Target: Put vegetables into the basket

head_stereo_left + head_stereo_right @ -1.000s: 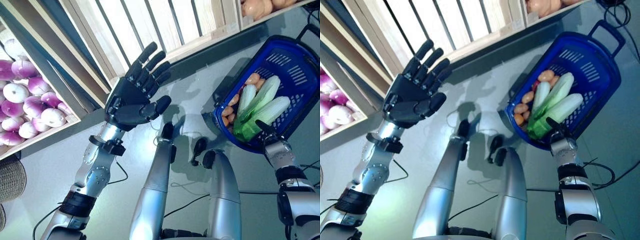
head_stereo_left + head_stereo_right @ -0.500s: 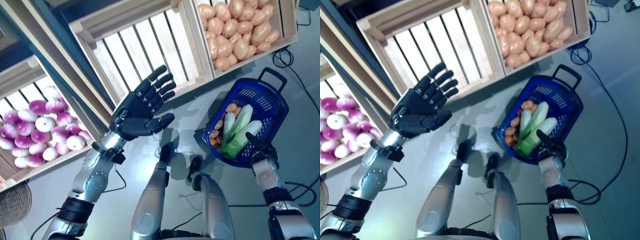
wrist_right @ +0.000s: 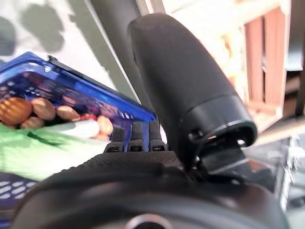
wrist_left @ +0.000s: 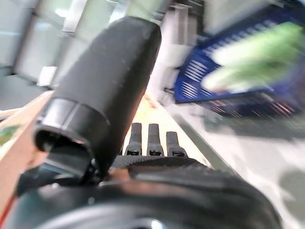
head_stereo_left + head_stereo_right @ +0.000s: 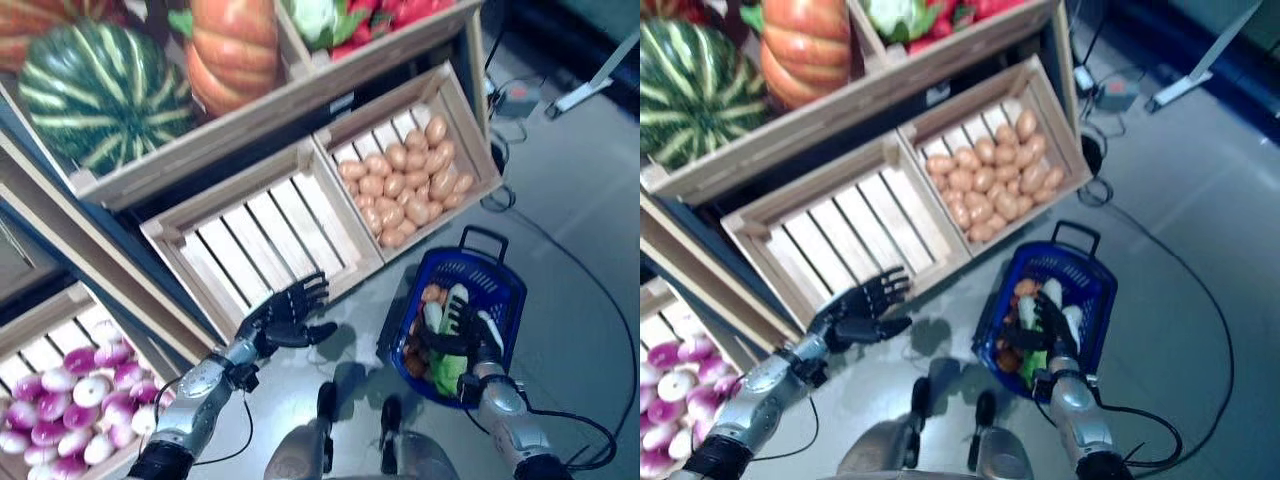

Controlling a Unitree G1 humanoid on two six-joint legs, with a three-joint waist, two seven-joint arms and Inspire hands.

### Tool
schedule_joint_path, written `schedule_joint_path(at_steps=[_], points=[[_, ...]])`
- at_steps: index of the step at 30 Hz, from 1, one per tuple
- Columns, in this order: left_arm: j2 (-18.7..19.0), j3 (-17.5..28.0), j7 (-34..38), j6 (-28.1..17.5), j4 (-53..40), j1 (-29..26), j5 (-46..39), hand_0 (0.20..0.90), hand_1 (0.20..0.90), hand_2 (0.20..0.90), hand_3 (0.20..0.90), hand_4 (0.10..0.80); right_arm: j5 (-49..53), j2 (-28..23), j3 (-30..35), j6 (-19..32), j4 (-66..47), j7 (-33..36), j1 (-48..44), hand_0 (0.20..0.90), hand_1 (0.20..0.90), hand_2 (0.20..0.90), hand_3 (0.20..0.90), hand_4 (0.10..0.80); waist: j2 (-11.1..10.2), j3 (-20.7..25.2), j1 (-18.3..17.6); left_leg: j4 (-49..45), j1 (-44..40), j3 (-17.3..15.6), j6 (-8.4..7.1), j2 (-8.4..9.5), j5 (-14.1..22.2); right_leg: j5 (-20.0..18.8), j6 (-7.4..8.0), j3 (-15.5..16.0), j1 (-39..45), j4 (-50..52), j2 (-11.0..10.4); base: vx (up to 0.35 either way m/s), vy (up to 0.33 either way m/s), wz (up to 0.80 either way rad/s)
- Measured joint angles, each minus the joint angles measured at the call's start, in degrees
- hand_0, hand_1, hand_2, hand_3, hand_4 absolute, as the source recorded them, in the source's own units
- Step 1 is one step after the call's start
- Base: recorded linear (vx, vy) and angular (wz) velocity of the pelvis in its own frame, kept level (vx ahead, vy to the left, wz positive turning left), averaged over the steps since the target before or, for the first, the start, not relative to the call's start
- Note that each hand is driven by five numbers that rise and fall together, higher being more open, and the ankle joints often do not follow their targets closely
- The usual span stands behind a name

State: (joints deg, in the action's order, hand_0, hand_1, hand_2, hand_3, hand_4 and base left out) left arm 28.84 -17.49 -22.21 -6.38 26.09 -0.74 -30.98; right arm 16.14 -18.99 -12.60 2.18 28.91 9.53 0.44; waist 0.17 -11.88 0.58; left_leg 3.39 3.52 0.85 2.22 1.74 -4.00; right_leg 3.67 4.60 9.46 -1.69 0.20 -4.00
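On the floor below the crates, the blue basket (image 5: 500, 290) holds pale green vegetables (image 5: 452, 372) and small orange ones. The right hand (image 5: 466, 335) reaches over its near rim, fingers straight. The left hand (image 5: 283, 315) hovers spread before an empty crate (image 5: 255, 235), beside the potato crate (image 5: 405, 185).

Even, fairly bright light from overhead; soft shadows on the grey floor (image 5: 580, 200) below the left hand (image 5: 285, 315) & beside the basket (image 5: 500, 290). Wrist views v. blurred: basket & greens smeared, thumbs close-up soft. Eye views lean at edges.
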Motion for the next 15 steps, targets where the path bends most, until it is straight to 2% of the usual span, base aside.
schedule_joint_path(at_steps=[3,4,6,7,10,15], points=[[-1.5,-0.7,1.3,0.9,5.2,1.5,3.5,0.9,0.9,0.9,0.9,0.8,-2.5,-0.1,-1.5,-1.9,2.8,-1.7,0.5,0.9,0.9,0.9,0.9,0.8,0.1,1.1,-0.5,0.9,-1.4,-0.2,-0.01,-0.05,0.0,-0.5,0.11,-0.8,1.5,-1.8,0.1,0.062,0.105,-0.16],[-3.7,-0.8,1.6,0.5,10.9,1.4,4.7,0.9,0.9,0.9,0.9,0.8,-3.8,0.5,-1.8,-1.6,8.8,-3.0,-0.4,0.9,0.9,0.9,0.9,0.8,0.4,1.3,-0.5,1.6,-2.9,-0.7,-0.02,-0.07,0.0,-1.0,0.21,-1.0,3.1,-2.9,0.1,0.027,0.077,-0.13],[-5.7,-1.6,2.6,0.8,17.2,2.0,8.0,0.9,0.9,0.9,0.9,0.8,-5.6,1.3,-2.0,-2.6,17.0,-4.3,-0.6,0.9,0.9,0.9,0.9,0.8,0.5,2.5,-0.6,1.6,-3.6,-1.0,0.11,0.0,0.3,-1.2,0.36,-1.2,4.0,-3.7,0.1,0.041,0.078,-0.08],[-5.7,-1.6,2.6,0.8,17.2,2.0,8.0,0.9,0.9,0.9,0.9,0.8,-5.6,1.3,-2.0,-2.6,17.0,-4.3,-0.6,0.9,0.9,0.9,0.9,0.8,0.5,2.5,-0.6,1.6,-3.6,-1.0,0.11,0.0,0.3,-1.2,0.36,-1.2,4.0,-3.7,0.1,0.054,0.09,-0.05],[-9.2,-2.2,4.6,0.1,29.6,1.6,11.6,0.9,0.9,0.9,0.9,0.8,-6.8,2.8,-1.7,-3.1,31.7,-4.7,-0.3,0.9,0.9,0.9,0.9,0.8,0.9,4.0,-0.9,1.7,-4.1,-1.5,0.14,-0.14,0.4,-1.9,0.35,-1.5,4.6,-4.2,0.3,0.054,0.073,-0.05],[-11.4,-1.6,10.3,-0.4,37.7,2.7,16.6,0.9,0.9,0.9,0.9,0.8,-6.0,4.4,1.1,-4.3,39.7,-4.8,0.7,0.9,0.9,0.9,0.9,0.8,0.8,7.2,-1.4,1.7,-5.2,-2.7,0.13,-0.55,0.8,-2.2,-0.02,-2.6,5.3,-4.2,0.5,0.056,0.042,-0.15]])
